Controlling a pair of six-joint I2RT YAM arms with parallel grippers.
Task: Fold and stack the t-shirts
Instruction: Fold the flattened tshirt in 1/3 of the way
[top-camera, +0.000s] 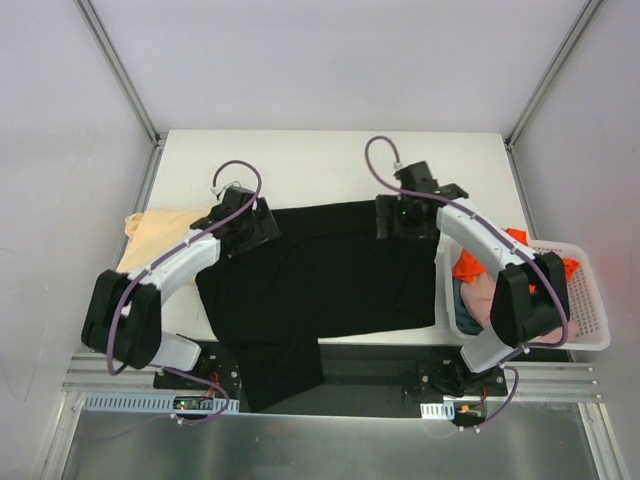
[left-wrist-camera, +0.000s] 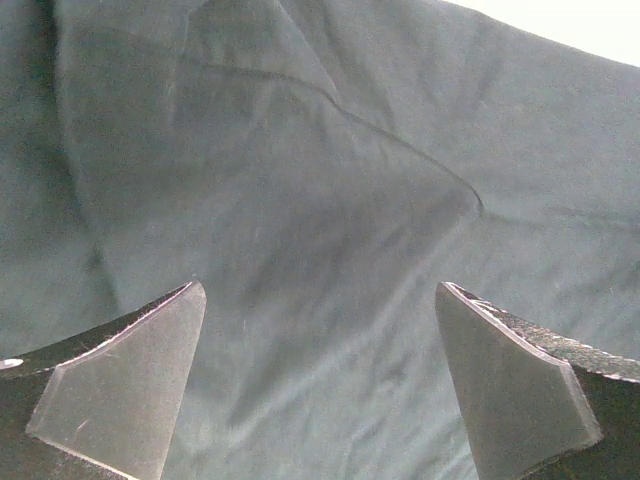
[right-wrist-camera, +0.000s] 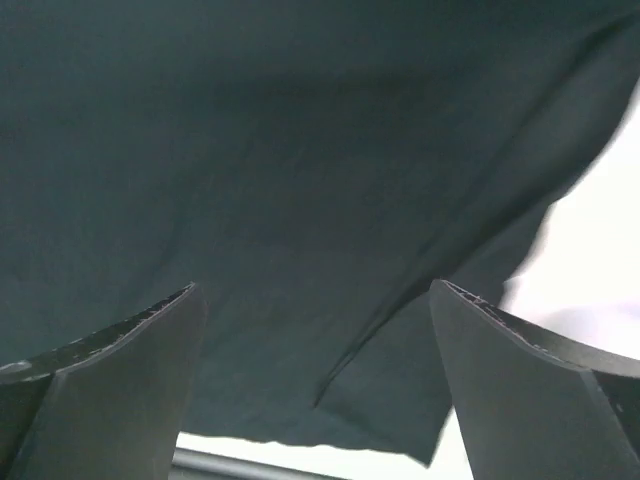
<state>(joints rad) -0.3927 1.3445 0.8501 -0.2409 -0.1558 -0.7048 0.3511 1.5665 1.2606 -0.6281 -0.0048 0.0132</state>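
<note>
Above soft, creased black t-shirt (top-camera: 330, 270), left hand (left-wrist-camera: 318, 295) and right hand (right-wrist-camera: 315, 295), both spread.

The left gripper (left-wrist-camera: 318, 300) hangs over the creased black t-shirt (left-wrist-camera: 330, 170), its jaws spread wide apart.

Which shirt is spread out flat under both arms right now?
The black shirt, spread wide in the middle. The tan shirt lies at the left edge; the orange shirt and pink shirt sit in the basket.
</note>
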